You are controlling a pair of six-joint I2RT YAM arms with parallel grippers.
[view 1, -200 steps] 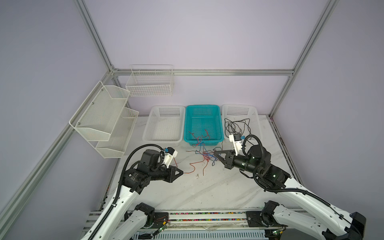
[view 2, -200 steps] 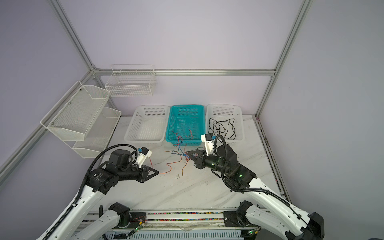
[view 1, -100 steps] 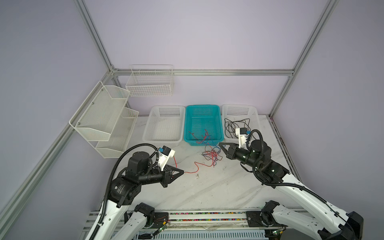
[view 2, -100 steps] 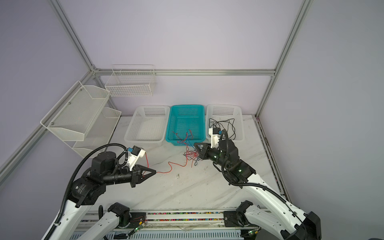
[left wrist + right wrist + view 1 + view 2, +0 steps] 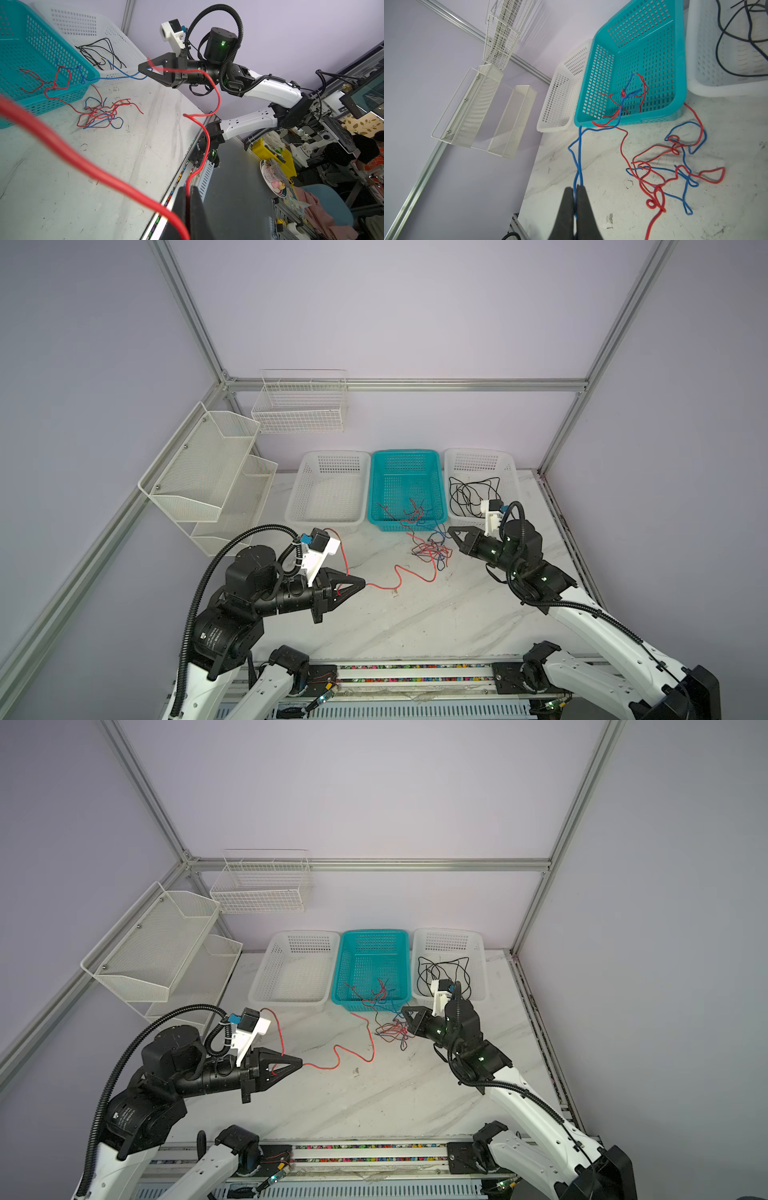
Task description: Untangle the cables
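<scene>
In both top views the left hand (image 5: 362, 584) is shut on a red cable (image 5: 398, 572). The cable snakes through the air above the bench (image 5: 415, 626) and ends free, not joined to the tangle of red and blue cables (image 5: 430, 551) lying just in front of the teal basket (image 5: 405, 452). The cable's other end loops back over that arm's wrist. The right hand (image 5: 451, 530) is closed too, just beside the tangle, near the teal basket's front corner. More red and blue strands lie inside the teal basket and spill over its near rim. Black cables (image 5: 469, 493) lie in the white basket (image 5: 480, 450) to its right.

In the left wrist view the left hand's fingers press together with the red cable pinched between them. Across the bench, the right hand grips a blue cable (image 5: 116, 77) that stretches to the teal basket's rim.

In the right wrist view the right hand's fingers are clamped on the blue cable, doubled into two strands. At least one strand crosses the rim into the basket, where it is twisted with red strands. The tangle lies on the bench beside the hand, not touching it.
</scene>
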